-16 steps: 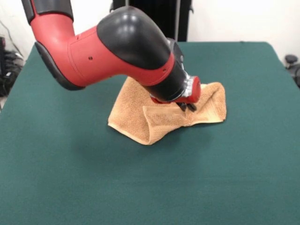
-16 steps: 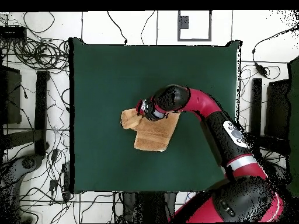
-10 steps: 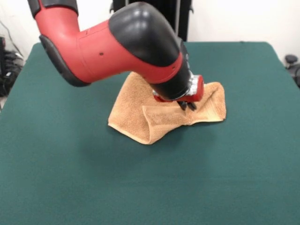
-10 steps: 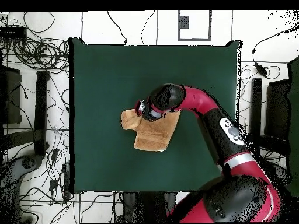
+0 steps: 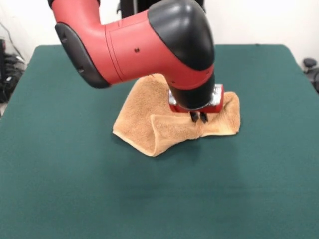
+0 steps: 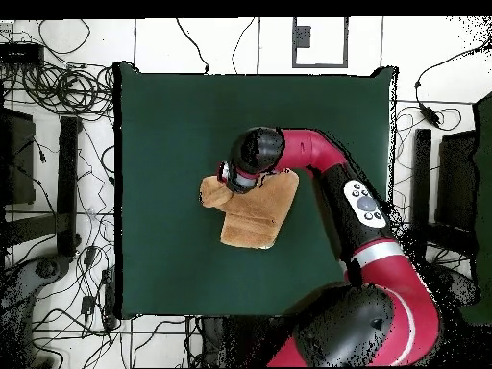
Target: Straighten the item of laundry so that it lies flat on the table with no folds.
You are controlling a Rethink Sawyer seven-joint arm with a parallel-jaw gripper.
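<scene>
Where the arm [image 5: 144, 47] bends down over the middle of the green worktop [image 5: 60, 179], the gripper [image 5: 199, 117] hangs just above the towel [image 5: 144, 127], its two dark tips close together with only a sliver between them. In the front view those tips end at or right on the raised ridge of cloth, but whether the jaws pinch any fabric cannot be told; the gap looks nearly shut. The same view shows the towel's shape best: it is rumpled, with one flap folded over toward the camera into a pointed corner at the front, a crease running back from that point, and the part on the picture's right lying behind the red wrist. Its far edge is hidden by the arm. The overhead view cannot show the tips at all, since the black wrist [image 6: 252, 154] covers them, yet it gives the layout: the towel [image 6: 252, 219] lies near the worktop's [image 6: 173, 115] centre, well clear of every edge, with a small lobe sticking out to the picture's left of the wrist and a broader, roughly square part below it. The arm [image 6: 370, 231] sweeps in from the lower right across the worktop's edge.
</scene>
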